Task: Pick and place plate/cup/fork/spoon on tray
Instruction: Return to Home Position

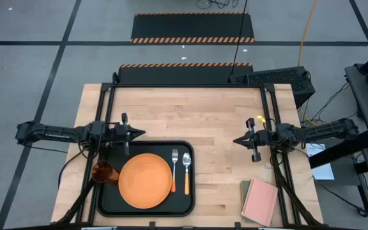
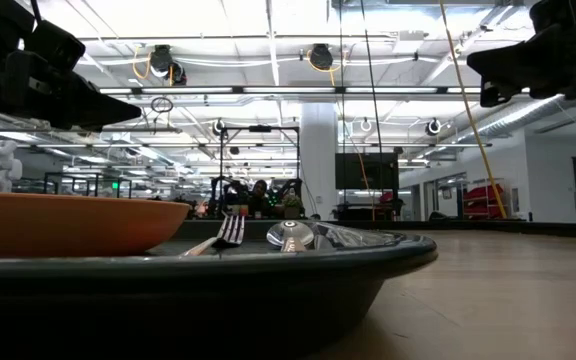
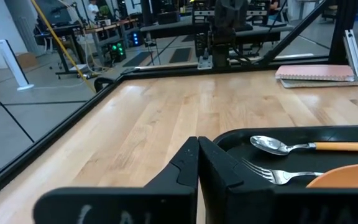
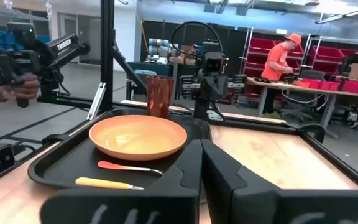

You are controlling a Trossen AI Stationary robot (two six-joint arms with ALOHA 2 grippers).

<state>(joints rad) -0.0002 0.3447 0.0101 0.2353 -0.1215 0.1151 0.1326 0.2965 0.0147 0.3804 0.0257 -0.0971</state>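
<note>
Pale wooden table (image 1: 209, 118), dark rails (image 1: 270, 108) along its left, right and far edges. At the near edge, toward the left corner: black tray (image 1: 147, 211), long sides parallel to that edge. Orange plate (image 1: 145, 181) in the tray's middle, close to the near rim. Amber cup (image 1: 103, 172) upright at the tray's left edge, just beside the plate. Fork (image 1: 174, 170) and spoon (image 1: 186, 171) side by side between plate and right rim, long axes running near to far. Handles toward the near edge, tines and bowl toward the far edge, fork the closer to the plate. Bare tray only along the far rim and in the corners.

By the near right corner, well apart from the tray: pink notebook (image 1: 260, 201), slightly askew, open wood between the two.

Farther in, left gripper (image 1: 142, 133) by the tray's far edge, fingers pressed together and empty, pointing toward the table's right edge. Right gripper (image 1: 236, 140) opposite, over bare wood nearer the right edge, likewise closed and empty, pointing left. Wide free gap between the two tips. Both high above the tableware in the low view.

Far half of the table open wood up to the far rail. Beyond, grey floor with striped black mats (image 1: 193, 27); across the room in the right wrist view, a person (image 4: 278, 59) in an orange top at a bench.
</note>
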